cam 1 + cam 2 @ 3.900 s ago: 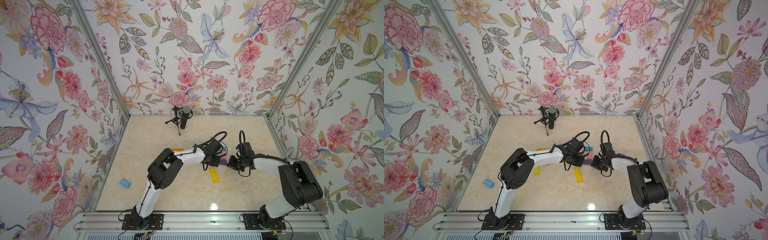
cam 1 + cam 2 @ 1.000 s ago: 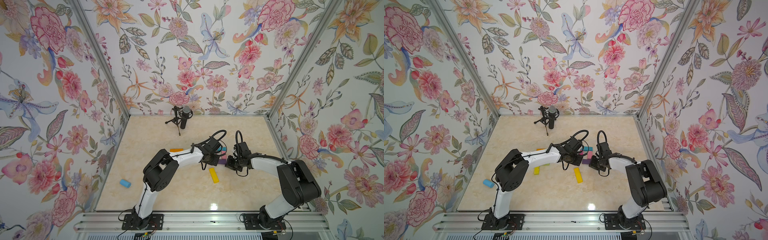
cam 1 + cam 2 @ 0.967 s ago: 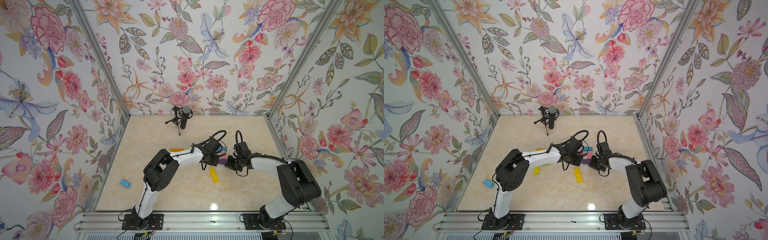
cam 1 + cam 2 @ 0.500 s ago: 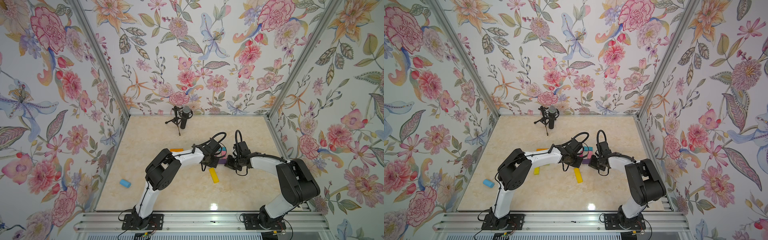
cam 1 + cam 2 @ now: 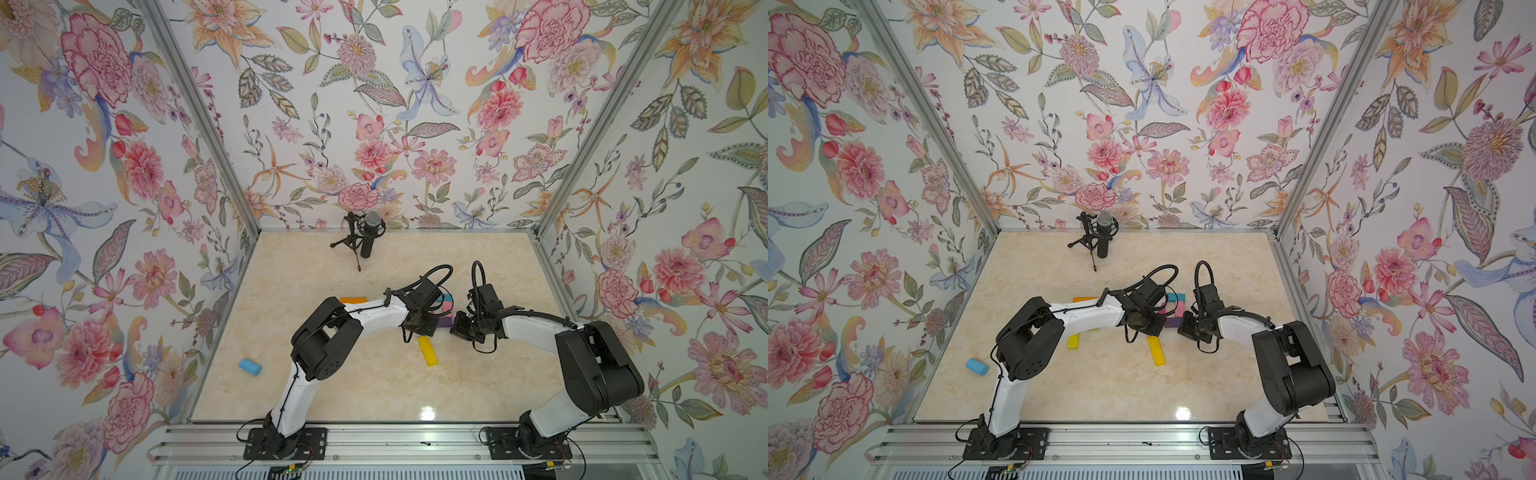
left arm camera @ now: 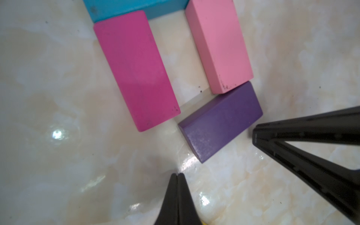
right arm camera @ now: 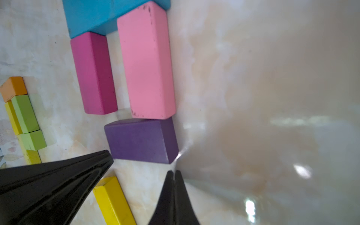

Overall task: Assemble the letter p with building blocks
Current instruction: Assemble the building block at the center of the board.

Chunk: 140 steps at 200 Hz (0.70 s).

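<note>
Assembly (image 5: 1178,309) sits just right of centre in both top views, between my two arms. I see the teal block (image 7: 93,17) lying across the ends of the magenta block (image 6: 136,72) and the pink block (image 6: 218,44). Those two lie side by side with a gap between them. The purple block (image 6: 220,120) lies skewed against the pink one's other end. My left gripper (image 6: 177,176) and right gripper (image 7: 174,172) are both clenched on nothing, tips just beside the purple block's opposite ends. A yellow block (image 5: 428,351) lies loose just below the cluster.
</note>
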Each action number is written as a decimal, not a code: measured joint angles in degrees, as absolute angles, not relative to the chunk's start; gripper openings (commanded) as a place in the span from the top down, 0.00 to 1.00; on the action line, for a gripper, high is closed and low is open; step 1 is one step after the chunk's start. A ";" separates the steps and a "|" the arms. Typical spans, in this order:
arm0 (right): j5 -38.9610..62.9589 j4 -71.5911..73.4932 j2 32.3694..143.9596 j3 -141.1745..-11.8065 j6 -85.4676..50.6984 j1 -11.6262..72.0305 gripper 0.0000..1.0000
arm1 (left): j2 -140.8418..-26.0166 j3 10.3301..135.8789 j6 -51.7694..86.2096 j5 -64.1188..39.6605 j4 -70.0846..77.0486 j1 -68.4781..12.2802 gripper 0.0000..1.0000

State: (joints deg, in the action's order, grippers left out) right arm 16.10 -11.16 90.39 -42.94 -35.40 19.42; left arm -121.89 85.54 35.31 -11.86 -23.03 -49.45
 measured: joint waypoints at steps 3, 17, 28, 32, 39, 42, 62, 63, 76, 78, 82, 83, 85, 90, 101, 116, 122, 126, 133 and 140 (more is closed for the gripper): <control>16.10 -11.31 90.13 -42.89 -35.38 19.33 1.00 | -121.91 85.60 35.31 -11.88 -22.96 -49.45 1.00; 16.08 -11.55 88.60 -42.72 -35.35 18.52 1.00 | -122.26 86.02 35.31 -12.10 -22.72 -49.43 1.00; 16.08 -11.81 87.66 -42.68 -35.18 17.72 1.00 | -122.56 86.37 35.31 -12.32 -22.55 -49.43 1.00; 16.05 -11.92 87.44 -42.68 -35.14 17.41 1.00 | -122.65 86.46 35.31 -12.47 -22.41 -49.43 1.00; 16.05 -12.01 87.20 -42.68 -34.94 16.86 1.00 | -122.85 86.67 35.33 -12.71 -22.24 -49.43 1.00; 16.05 -12.01 87.20 -42.68 -34.85 16.60 1.00 | -122.93 86.76 35.31 -12.80 -22.20 -49.39 1.00; 16.05 -12.69 87.22 -42.68 -34.28 15.07 1.00 | -123.35 87.29 35.33 -13.15 -21.96 -49.34 1.00; 16.05 -12.69 87.22 -42.68 -34.28 15.03 1.00 | -123.35 87.31 35.33 -13.15 -21.93 -49.34 1.00; 16.05 -12.80 87.37 -42.68 -33.82 14.26 1.00 | -123.39 87.33 35.33 -13.17 -21.76 -49.28 1.00; 16.05 -12.80 87.39 -42.68 -33.76 14.13 1.00 | -123.42 87.33 35.33 -13.19 -21.76 -49.28 1.00; 16.05 -12.82 87.57 -42.68 -33.61 13.96 1.00 | -123.44 87.33 35.33 -13.28 -21.76 -49.25 1.00; 16.05 -12.82 87.61 -42.68 -33.56 13.89 1.00 | -123.44 87.35 35.33 -13.28 -21.78 -49.25 1.00; 16.05 -12.82 87.70 -42.68 -33.41 13.78 1.00 | -123.44 87.37 35.33 -13.30 -21.78 -49.23 1.00; 16.05 -12.82 87.96 -42.68 -33.28 13.63 1.00 | -123.48 87.46 35.33 -13.30 -21.78 -49.21 1.00; 16.05 -12.84 88.66 -42.68 -32.95 13.32 1.00 | -123.70 87.79 35.33 -13.30 -21.82 -49.15 1.00; 16.05 -12.86 89.34 -42.70 -32.56 13.06 1.00 | -124.22 88.53 35.35 -13.30 -21.80 -49.06 1.00; 16.05 -12.84 89.52 -42.70 -32.34 13.04 1.00 | -124.38 88.79 35.35 -13.30 -21.80 -49.06 1.00; 16.05 -12.86 89.58 -42.72 -32.23 12.97 1.00 | -124.49 88.95 35.33 -13.30 -21.80 -49.06 1.00; 16.08 -12.82 89.69 -42.76 -32.10 12.97 1.00 | -124.62 89.10 35.33 -13.30 -21.80 -49.01 1.00; 16.08 -12.84 89.76 -42.78 -31.97 12.97 1.00 | -124.73 89.25 35.35 -13.30 -21.82 -49.01 1.00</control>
State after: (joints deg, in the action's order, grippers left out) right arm 16.08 -12.84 89.76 -42.78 -31.97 12.97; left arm -124.73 89.25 35.35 -13.30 -21.82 -49.01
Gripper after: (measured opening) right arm 0.047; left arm 0.050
